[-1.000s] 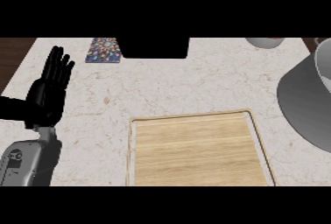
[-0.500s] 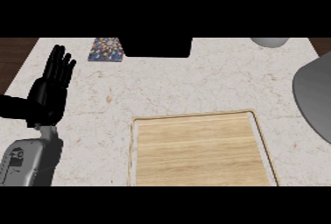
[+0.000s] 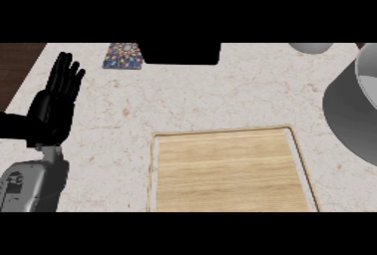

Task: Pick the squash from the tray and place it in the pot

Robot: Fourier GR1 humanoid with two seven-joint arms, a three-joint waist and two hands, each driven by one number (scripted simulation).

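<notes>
Beside tray [image 3: 230, 172], pot [image 3: 353, 117], L hand [image 3: 53, 107] flat

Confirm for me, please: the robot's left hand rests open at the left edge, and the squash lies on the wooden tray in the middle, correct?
Not quite. The head view shows the left hand open at the left edge, as you say, but the wooden tray holds nothing; no squash is visible anywhere. The grey pot is at the right edge.

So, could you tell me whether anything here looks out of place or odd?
Yes: the wooden tray is bare, with no squash in view. The grey pot is cut off at the right edge. Only the left hand shows, open at the left.
</notes>
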